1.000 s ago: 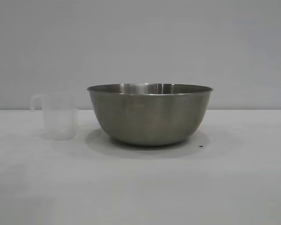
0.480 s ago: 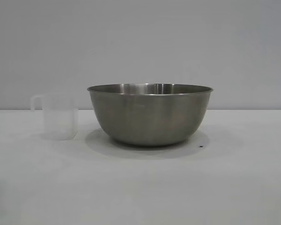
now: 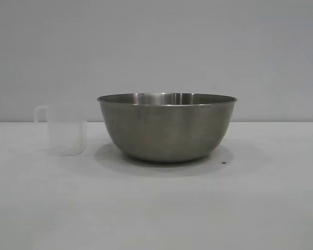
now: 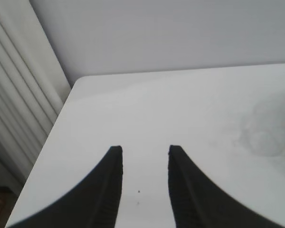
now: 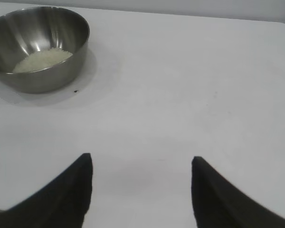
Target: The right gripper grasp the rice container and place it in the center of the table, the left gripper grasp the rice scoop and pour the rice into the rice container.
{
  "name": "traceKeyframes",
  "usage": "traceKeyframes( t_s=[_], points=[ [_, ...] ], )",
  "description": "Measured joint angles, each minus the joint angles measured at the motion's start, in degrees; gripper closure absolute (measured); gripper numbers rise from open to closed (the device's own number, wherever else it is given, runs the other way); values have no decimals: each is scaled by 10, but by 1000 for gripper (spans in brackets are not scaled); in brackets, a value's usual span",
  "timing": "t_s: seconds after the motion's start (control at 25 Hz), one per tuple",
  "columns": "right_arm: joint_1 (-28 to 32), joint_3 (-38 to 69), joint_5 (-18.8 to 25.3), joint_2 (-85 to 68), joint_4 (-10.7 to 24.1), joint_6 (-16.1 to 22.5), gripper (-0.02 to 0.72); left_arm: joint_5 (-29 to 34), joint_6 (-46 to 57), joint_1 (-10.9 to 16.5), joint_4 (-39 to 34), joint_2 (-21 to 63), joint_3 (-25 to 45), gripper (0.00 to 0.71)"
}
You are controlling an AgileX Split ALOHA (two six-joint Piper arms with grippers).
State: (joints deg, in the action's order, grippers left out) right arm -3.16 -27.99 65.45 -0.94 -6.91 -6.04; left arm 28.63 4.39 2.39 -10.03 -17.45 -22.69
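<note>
The left gripper hangs above the tabletop with its two dark fingers parted by a narrow gap, and nothing is between them. The right gripper also hangs above the tabletop, pointing forward and somewhat down; its fingers stand clearly wider apart than those of the left one, and they are empty too. Neither arm appears in the exterior view.

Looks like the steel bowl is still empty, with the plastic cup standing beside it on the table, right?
Not empty: the right wrist view shows rice lying in the steel bowl. The plastic cup does stand beside it on the table.
</note>
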Motion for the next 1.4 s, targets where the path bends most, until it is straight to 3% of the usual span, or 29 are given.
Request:
traceKeyframes(
  t_s=[0.28,0.8,1.4],
  points=[
    [0,0,0,0,0,0,260,121,0,0,1,71,-36,460],
    [0,0,0,0,0,0,260,276,0,0,21,183,-58,460],
    [0,0,0,0,0,0,260,354,0,0,34,184,-74,460]
  ],
)
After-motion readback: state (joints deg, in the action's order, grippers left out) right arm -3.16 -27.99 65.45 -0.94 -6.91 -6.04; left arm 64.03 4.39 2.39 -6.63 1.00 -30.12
